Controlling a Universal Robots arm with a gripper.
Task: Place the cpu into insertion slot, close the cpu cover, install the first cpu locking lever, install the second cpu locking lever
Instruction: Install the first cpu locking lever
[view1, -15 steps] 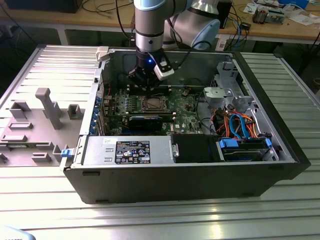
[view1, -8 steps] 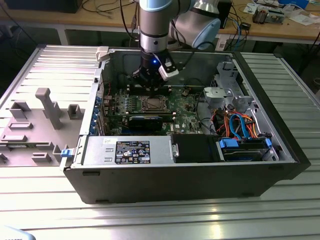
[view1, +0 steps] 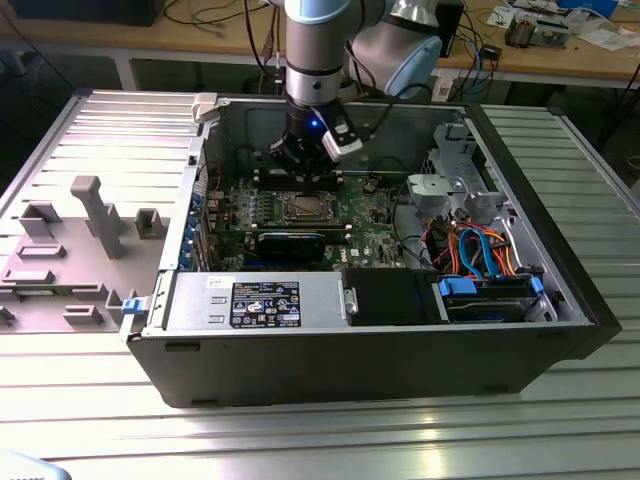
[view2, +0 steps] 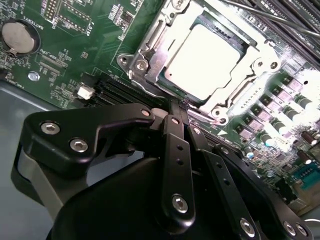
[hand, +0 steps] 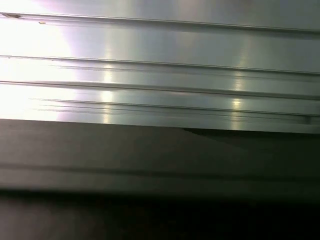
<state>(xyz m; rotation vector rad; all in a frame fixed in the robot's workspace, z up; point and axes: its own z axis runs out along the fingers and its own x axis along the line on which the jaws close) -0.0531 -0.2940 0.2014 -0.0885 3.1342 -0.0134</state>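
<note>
You see the cpu (view2: 207, 60) with dull pale metal, the cpu cover (view2: 150, 47) shiny silver metal, and the gripper (view2: 172, 107) matt black.

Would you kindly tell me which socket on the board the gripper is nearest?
The insertion slot with the cpu seated, directly ahead of the gripper, not the long memory slots.

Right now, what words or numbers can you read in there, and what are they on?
Label on the silver box: black sticker with white print, too small to read.
Board: tiny white letters beside the parts, mostly too blurred to read for sure.
Only 'BATTERY1', on the board beside the coin battery, can be quoted.
</note>
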